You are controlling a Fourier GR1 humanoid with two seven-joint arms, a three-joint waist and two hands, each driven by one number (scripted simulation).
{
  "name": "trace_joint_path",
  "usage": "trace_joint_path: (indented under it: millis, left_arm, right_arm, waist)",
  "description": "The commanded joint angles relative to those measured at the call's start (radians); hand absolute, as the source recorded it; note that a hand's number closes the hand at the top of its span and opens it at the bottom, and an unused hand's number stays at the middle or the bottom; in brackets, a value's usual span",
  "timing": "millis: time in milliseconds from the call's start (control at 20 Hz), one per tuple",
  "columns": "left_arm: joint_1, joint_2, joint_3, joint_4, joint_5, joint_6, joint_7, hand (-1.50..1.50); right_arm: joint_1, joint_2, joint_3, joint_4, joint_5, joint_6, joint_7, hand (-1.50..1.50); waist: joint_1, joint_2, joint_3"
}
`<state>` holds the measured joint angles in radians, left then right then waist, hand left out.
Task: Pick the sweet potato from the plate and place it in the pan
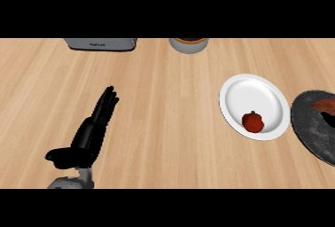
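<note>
With the sweet potato [253, 122] unpicked on the white plate [252, 94] and our left hand [90, 132] straight-fingered, empty, well left of it, we next need a grasp, then what seems the pan [306, 126] just right.

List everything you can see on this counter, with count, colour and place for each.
counter: one, light wood, fills the view
appliance: one, grey, far edge left, cut off
container: one, grey, brown inside, far edge centre
plate: one, white, right of centre
sweet potato: one, red-brown, on the plate's near part
pan: one, dark grey, right edge, cut off
reddish-brown piece: one, in the pan, cut off, unidentifiable
left robot hand: one, black, open, at left, resting
</note>
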<state>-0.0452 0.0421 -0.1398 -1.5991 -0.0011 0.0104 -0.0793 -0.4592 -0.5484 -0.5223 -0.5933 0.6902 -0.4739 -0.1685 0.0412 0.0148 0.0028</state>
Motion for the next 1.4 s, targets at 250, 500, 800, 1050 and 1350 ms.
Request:
trace_joint_path:
  millis: [250, 500, 800, 1050, 1350]
  left_arm:
    - [0.007, -0.008, -0.012, 0.014, -0.012, -0.002, -0.017, 0.00]
    - [0.039, -0.021, -0.014, 0.043, -0.006, -0.003, -0.050, 0.00]
    - [0.026, -0.017, 0.002, 0.051, -0.008, 0.001, -0.044, 0.00]
    - [-0.011, -0.004, 0.025, 0.007, -0.014, 0.020, 0.011, 0.00]
    - [-0.002, -0.006, 0.014, -0.013, -0.017, 0.013, 0.027, 0.00]
  right_arm:
    - [-0.154, -0.030, -0.018, 0.289, -0.055, 0.218, -0.121, -1.50]
    - [-0.190, -0.034, -0.145, 0.239, -0.192, 0.174, -0.260, -1.50]
    - [-0.125, -0.108, -0.261, 0.281, -0.333, 0.304, -0.401, -1.50]
    - [-0.032, -0.157, -0.318, 0.298, -0.435, 0.536, -0.453, -1.50]
    - [0.089, -0.195, -0.286, 0.290, -0.466, 0.795, -0.549, -1.50]
  waist:
    - [0.010, 0.004, 0.003]
    - [-0.010, -0.002, 0.002]
    - [-0.028, -0.007, 0.000]
    - [-0.045, -0.014, -0.001]
    - [-0.044, -0.015, -0.002]
